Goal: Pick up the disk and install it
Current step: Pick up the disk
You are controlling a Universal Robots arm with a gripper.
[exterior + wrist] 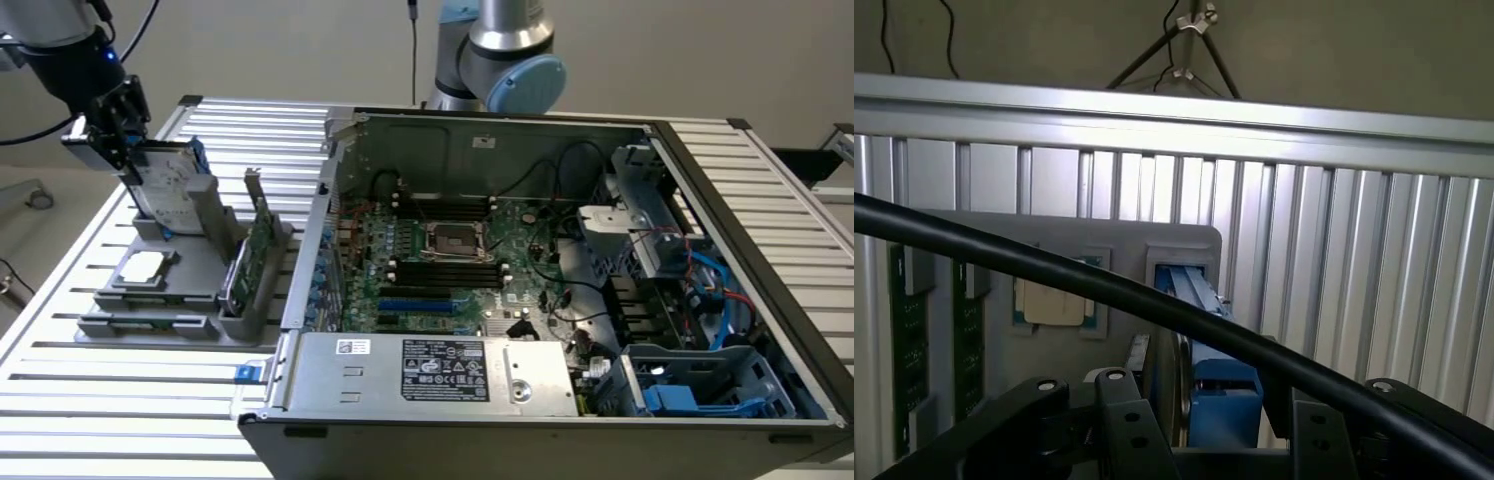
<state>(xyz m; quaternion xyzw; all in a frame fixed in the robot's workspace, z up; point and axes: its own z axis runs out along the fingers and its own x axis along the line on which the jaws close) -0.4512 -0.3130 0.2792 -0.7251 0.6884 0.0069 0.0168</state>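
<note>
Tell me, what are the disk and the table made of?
The disk: probably metal, silver-grey with a dull shine, plus a white paper-like label. Its blue rails: likely plastic, smooth and evenly coloured. The table: probably aluminium, pale ribbed slats with a soft sheen.

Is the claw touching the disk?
Cannot tell. In the exterior view the gripper overlaps the disk at its top edge, hiding any gap.

On the bench [80,400], a holder [147,322] sits to the exterior view's left of the computer case [467,145]. In it the disk [171,195] stands behind the chip [143,268], the circuit card [254,255] on the case side.
</note>
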